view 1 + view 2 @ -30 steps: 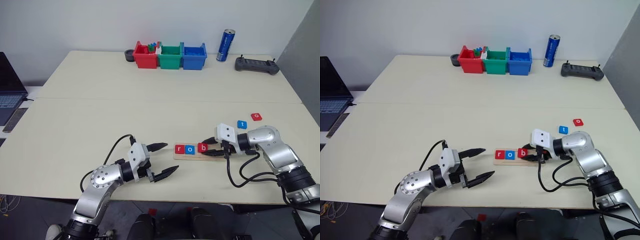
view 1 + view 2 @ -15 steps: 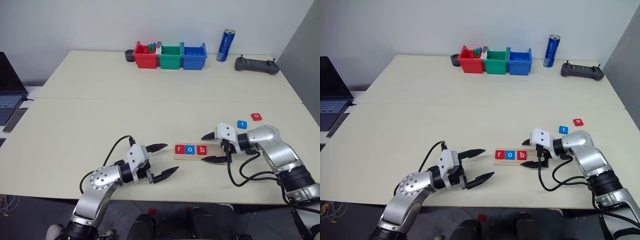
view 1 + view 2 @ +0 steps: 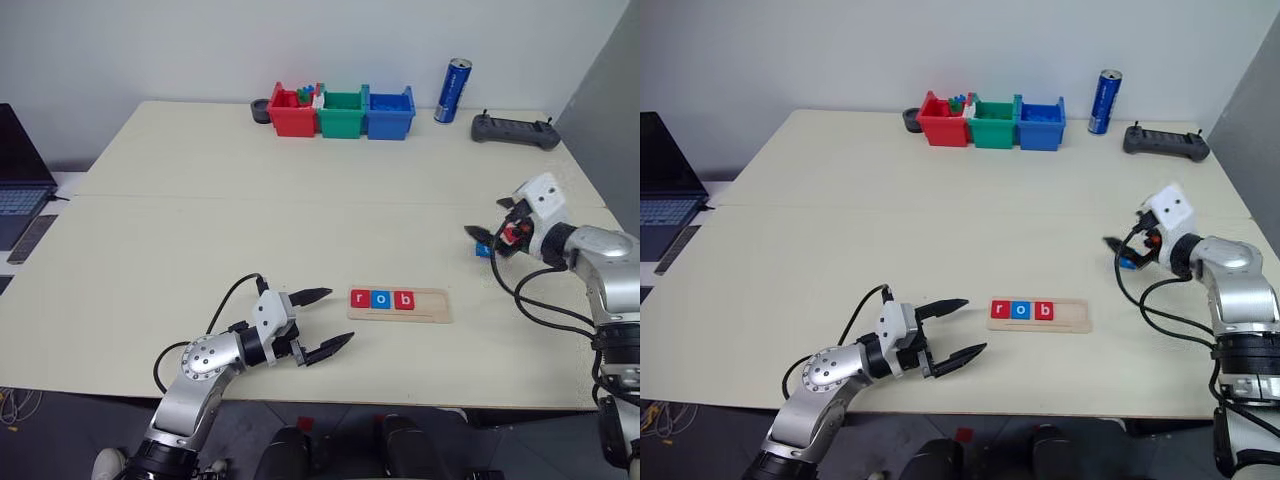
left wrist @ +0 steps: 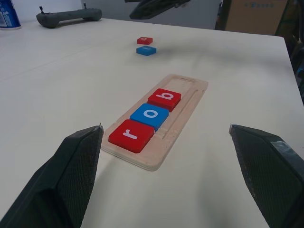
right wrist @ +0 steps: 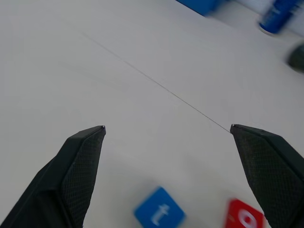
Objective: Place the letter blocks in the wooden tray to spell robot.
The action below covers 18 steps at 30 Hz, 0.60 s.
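The wooden tray [image 3: 399,304] holds red r [image 4: 131,135], blue o [image 4: 149,116] and red b [image 4: 164,99]. Blue t [image 5: 159,213] and a red block [image 5: 244,216], cut off, lie beneath the right gripper [image 5: 168,142], wide open, empty. The left gripper [image 3: 325,320] gapes empty beside the tray.

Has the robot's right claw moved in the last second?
Yes. The right gripper has swung away from the wooden tray and out to the loose blue block, with its jaws open.
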Each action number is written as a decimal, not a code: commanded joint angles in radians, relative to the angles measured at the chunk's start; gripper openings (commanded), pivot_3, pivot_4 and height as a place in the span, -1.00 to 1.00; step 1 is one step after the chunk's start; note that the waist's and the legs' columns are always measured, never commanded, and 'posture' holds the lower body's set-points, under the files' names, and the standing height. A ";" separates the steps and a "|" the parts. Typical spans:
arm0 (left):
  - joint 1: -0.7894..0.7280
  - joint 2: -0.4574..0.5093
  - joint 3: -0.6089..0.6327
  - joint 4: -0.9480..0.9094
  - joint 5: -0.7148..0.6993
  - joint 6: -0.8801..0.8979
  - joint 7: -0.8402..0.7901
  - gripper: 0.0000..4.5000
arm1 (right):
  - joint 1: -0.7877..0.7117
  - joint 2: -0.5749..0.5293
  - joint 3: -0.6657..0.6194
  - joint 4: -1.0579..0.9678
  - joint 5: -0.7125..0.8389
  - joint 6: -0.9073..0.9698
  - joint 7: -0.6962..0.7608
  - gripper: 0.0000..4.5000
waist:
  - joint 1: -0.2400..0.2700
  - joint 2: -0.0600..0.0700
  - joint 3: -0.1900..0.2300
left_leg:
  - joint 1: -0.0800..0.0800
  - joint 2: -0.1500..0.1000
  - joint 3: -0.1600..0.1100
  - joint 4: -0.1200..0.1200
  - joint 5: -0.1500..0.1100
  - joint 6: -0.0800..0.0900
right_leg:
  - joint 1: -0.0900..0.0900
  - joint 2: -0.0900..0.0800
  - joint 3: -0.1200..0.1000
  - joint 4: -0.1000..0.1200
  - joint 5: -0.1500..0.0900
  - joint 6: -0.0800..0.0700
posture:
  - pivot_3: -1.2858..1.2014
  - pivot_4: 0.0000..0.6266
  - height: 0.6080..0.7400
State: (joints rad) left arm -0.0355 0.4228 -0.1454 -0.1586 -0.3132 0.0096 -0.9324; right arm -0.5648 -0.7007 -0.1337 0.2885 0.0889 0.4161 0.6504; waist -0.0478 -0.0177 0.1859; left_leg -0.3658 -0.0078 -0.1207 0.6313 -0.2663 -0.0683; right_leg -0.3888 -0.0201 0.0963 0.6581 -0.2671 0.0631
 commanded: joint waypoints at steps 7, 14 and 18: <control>-0.042 0.005 -0.010 -0.024 -0.020 0.009 -0.034 1.00 | -0.158 0.034 -0.053 0.316 -0.012 -0.011 -0.209 0.99 | -0.013 0.000 0.000 | 0.001 0.000 0.002 0.000 0.000 0.000 | 0.000 0.001 0.001 0.001 0.000 0.000 | 0.03 -0.52 1.00; -0.024 0.011 -0.007 -0.053 -0.020 0.024 -0.031 1.00 | -0.279 0.055 -0.084 0.548 0.038 -0.012 -0.192 0.99 | -0.013 0.000 0.000 | 0.001 0.000 0.002 0.000 0.000 0.000 | 0.000 0.001 0.001 0.001 0.000 0.000 | 0.03 -0.52 1.00; -0.017 0.010 -0.007 -0.073 -0.019 0.038 -0.022 1.00 | -0.315 0.055 -0.085 0.636 0.038 -0.026 -0.198 0.99 | -0.012 0.000 0.000 | 0.001 0.000 0.002 0.000 0.000 0.000 | 0.000 0.001 0.002 0.001 0.000 0.000 | 0.03 -0.52 1.00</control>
State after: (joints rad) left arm -0.0496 0.4294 -0.1519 -0.1889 -0.3145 0.0452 -0.9605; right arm -0.8490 -0.6355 -0.1949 0.9125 0.1121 0.4136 0.4550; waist -0.0599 -0.0174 0.1859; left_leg -0.3653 -0.0076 -0.1189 0.6310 -0.2663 -0.0681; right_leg -0.3892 -0.0195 0.0978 0.6592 -0.2670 0.0630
